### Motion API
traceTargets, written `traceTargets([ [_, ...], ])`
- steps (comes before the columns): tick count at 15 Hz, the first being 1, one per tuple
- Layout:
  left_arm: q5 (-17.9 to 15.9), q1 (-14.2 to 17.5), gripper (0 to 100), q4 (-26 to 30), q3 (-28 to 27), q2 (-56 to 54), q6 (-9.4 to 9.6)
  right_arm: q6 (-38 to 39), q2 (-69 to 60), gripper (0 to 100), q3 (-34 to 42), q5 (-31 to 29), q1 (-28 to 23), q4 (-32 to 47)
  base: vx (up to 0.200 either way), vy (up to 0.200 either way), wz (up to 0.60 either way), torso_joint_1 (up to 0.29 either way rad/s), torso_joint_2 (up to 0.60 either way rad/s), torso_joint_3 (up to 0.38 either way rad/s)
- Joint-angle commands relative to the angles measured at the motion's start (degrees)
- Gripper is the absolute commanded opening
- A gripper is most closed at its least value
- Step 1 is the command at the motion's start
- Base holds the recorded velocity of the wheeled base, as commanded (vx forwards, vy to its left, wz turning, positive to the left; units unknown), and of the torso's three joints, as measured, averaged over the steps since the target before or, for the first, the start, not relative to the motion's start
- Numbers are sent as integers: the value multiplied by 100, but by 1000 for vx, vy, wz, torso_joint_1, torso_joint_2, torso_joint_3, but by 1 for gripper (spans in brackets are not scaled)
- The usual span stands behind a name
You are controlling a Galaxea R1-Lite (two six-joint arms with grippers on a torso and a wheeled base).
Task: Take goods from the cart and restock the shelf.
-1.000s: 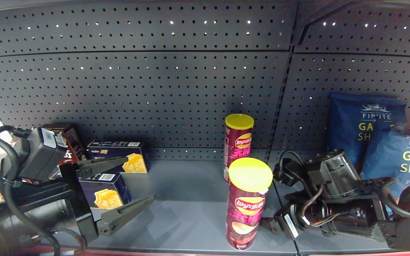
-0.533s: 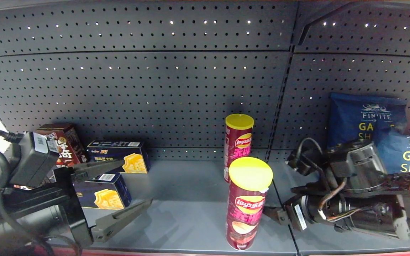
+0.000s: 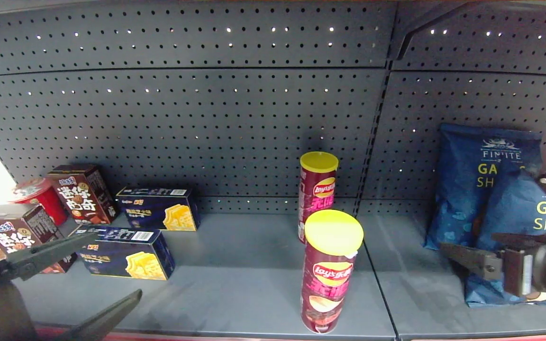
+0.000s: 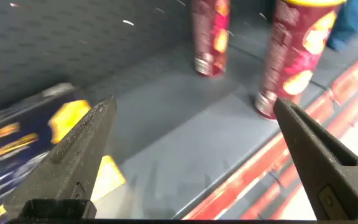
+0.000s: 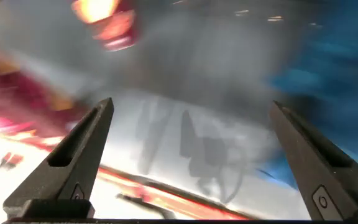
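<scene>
left tool: jaws were apart, empty | right tool: apart, empty, near blue snack bags | front chip can stood upright by shelf front edge | risk: an arm's brush could topple it off

We hold our left gripper low at the front left corner of the shelf, its two dark fingers spread wide apart with nothing between them, pointing in toward the shelf's middle. Our right gripper hangs near the shelf's right end. It points leftward along the board, jaws likewise parted wide and empty.
</scene>
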Motion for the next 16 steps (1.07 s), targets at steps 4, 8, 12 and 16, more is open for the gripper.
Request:
traceTargets([
  [4,628,375,100,15,515,-1671,-238,-3,-3535,100,977,-909,-1620,1995,0,0,0,0,0,0],
  [8,795,392,100,648,902,-2524,-238,-73,-4722,100,1469,-901,-2622,2514,0,0,0,0,0,0],
  [12,1436,419,100,2757,937,-4308,-256,-609,-6383,100,2427,-593,-2816,2391,0,0,0,0,0,0],
  [16,2157,419,100,3328,1245,-4721,-230,-715,-6383,100,3315,-373,-2825,624,0,0,0,0,0,0],
])
